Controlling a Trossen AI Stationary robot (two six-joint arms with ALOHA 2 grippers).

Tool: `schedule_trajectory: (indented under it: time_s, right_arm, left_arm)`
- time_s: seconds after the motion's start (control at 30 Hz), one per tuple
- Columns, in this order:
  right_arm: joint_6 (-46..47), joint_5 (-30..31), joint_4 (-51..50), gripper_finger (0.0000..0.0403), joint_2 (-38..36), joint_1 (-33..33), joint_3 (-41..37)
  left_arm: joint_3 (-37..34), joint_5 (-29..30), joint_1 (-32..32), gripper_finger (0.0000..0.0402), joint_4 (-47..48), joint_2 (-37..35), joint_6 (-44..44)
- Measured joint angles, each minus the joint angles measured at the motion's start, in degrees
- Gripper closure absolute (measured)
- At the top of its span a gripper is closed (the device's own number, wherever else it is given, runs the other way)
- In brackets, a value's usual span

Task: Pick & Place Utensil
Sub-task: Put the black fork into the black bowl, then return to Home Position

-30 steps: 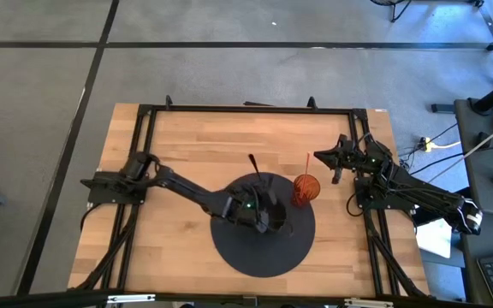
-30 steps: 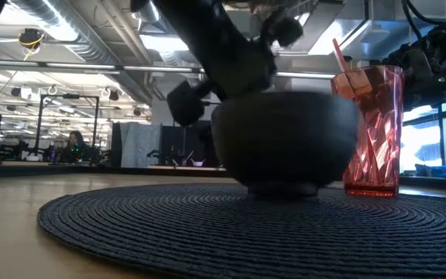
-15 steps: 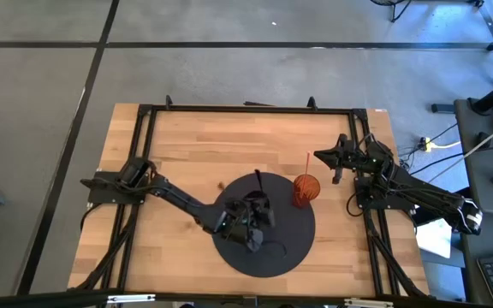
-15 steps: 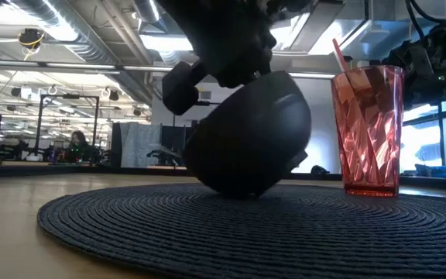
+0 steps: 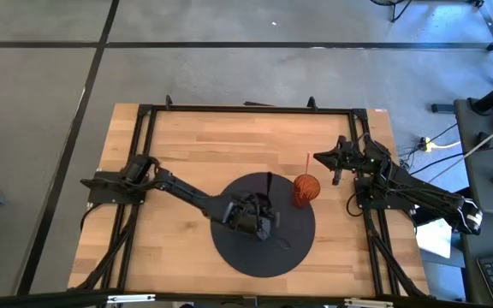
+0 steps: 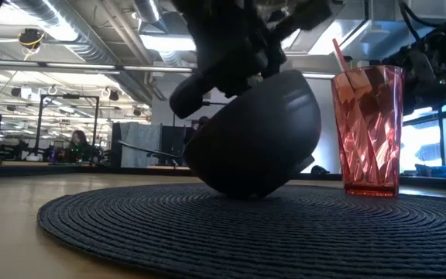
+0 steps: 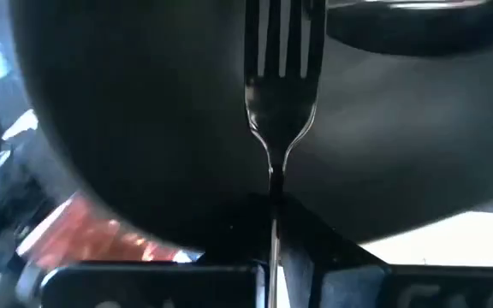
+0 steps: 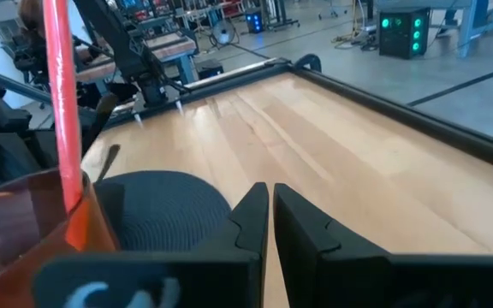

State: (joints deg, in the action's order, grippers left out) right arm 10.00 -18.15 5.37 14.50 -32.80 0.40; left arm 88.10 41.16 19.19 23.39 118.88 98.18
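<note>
**Fork gripped, bowl tipped on the mat**

On the round dark mat (image 5: 259, 250) near the desk's (image 5: 195, 145) front edge, my left pincer (image 5: 259, 224) is clamped on the handle of the fork (image 7: 281, 85); the wrist view shows the handle pinched between my fingers and the tines lying against the inside of the black bowl (image 6: 254, 136). A second ago the bowl sat upright on its base. Now it leans over on its rounded side, rim turned up toward my arm, much as it did half a second back, though it has rolled a little toward the red tumbler (image 6: 366, 128). The bowl and tumbler remain apart.

I judge the fork is caught against the bowl wall, so my pull is levering the bowl instead of freeing the utensil. The pick is made, but the lift is not clean; the fork needs to come out along its own length. The risk is the bowl rolling into the tumbler with its straw (image 6: 337, 54).

My right pincer (image 8: 270, 214), fingers together and empty, waits by the desk's right edge.
</note>
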Motion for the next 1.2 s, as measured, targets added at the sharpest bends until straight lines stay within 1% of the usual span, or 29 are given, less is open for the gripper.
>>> schedule_trajectory:
  time_s: [0.13,0.33,0.57,0.8,1.07,1.2]
  right_arm:
    - [-0.2,0.0,-0.3,0.0379,0.0,0.0,0.0]
    - [-0.6,0.0,-0.4,0.0379,0.0,0.0,0.0]
    - [-1.3,0.1,-0.5,0.0379,0.0,0.0,0.0]
    - [-1.4,0.1,-0.4,0.0379,0.0,0.0,0.0]
    - [-1.4,0.1,-0.3,0.0379,0.0,0.0,0.0]
    - [-1.4,0.1,-0.3,0.0379,0.0,0.0,0.0]
  left_arm:
    - [3.1,-1.5,-1.0,0.0398,3.8,2.9,2.5]
    - [6.5,-3.4,-1.5,0.0398,5.2,6.7,5.5]
    - [8.2,-5.5,-1.7,0.0393,5.5,7.6,8.0]
    - [10.3,-7.4,-1.7,0.0367,8.1,7.9,8.4]
    - [14.3,-8.3,-1.7,0.0323,10.6,7.9,9.1]
    - [15.7,-8.1,-1.7,0.0311,11.3,7.9,9.1]
